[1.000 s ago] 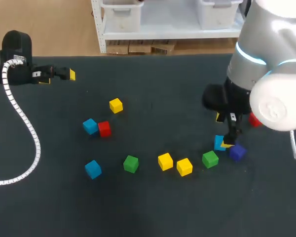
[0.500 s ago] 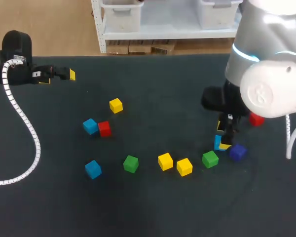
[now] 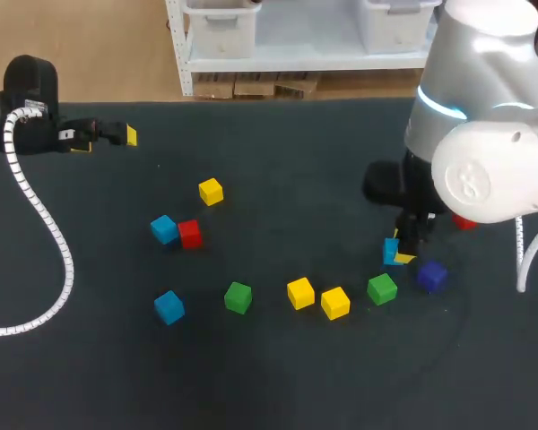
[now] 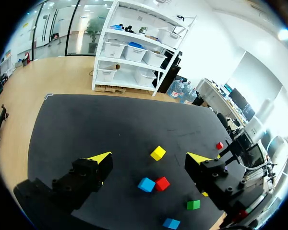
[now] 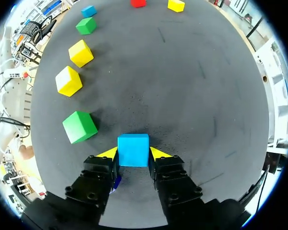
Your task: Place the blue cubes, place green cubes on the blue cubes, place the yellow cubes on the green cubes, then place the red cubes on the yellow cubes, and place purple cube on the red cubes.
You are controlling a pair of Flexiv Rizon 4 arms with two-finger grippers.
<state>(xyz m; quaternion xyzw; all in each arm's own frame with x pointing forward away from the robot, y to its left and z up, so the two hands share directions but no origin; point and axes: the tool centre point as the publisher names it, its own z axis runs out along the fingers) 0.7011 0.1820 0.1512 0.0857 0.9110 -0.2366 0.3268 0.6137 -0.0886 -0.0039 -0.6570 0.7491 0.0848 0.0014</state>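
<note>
My right gripper [image 5: 133, 154] is shut on a blue cube [image 5: 133, 149], both yellow tips pressing its sides; in the head view that cube [image 3: 391, 252] sits tilted under the gripper [image 3: 401, 256]. Next to it lie a green cube [image 3: 382, 288] and the purple cube [image 3: 431, 276]. A red cube [image 3: 464, 220] peeks out from behind the right arm. Two yellow cubes [image 3: 300, 293] [image 3: 335, 303] and a green cube [image 3: 238, 296] lie in a row. My left gripper [image 3: 117, 136] hangs open and empty at the far left.
A blue cube [image 3: 164, 229] touches a red cube [image 3: 190, 233] left of centre, a yellow cube [image 3: 211, 191] sits behind them, and another blue cube [image 3: 169, 306] lies nearer the front. The left arm's white cable [image 3: 45, 224] loops over the table's left side.
My right gripper's fingers have closed onto the blue cube, and the gripper has moved slightly down. The left arm has stayed still.
</note>
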